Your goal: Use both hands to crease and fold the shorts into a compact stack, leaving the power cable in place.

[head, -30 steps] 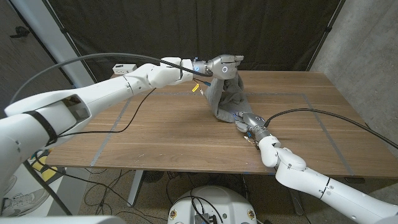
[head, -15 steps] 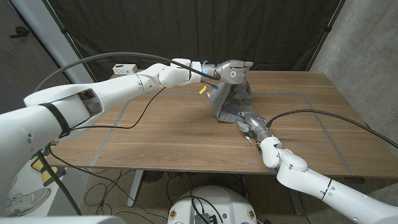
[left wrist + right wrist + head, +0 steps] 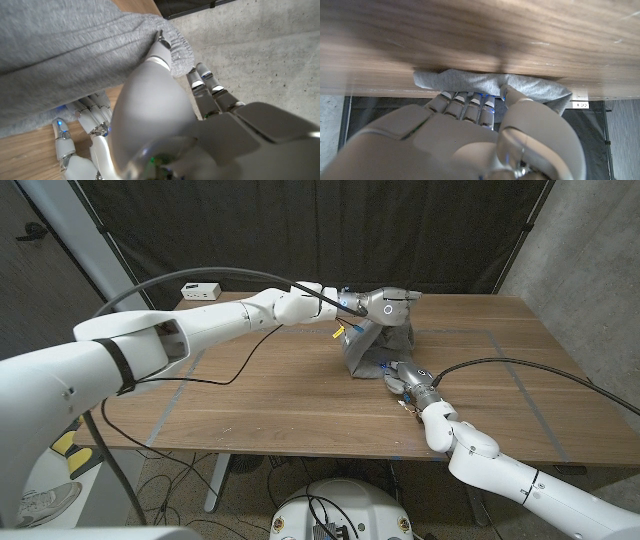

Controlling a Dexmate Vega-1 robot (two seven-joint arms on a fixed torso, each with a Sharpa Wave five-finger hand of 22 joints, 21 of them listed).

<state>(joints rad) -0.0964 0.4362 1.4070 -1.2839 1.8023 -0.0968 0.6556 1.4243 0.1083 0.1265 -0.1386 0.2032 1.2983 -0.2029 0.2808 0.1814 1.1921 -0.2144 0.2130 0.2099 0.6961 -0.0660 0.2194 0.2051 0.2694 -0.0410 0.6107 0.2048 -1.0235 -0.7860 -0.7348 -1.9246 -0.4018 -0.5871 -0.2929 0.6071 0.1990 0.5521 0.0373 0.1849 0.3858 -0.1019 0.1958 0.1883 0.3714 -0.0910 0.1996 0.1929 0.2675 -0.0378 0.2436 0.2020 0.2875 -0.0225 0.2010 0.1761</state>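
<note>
My left hand [image 3: 388, 301] pinches the bunched grey fabric shorts [image 3: 372, 345] up; my right hand [image 3: 404, 377], at 5 o'clock, grips their lower edge. No readable writing.

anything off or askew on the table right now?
Nothing spilled or damaged. The one odd thing: the grey shorts aren't lying flat. The left hand holds their far end up off the table while the right hand touches the near end, so they stand tented and bunched. That looks like mid-fold, not a fault.
</note>
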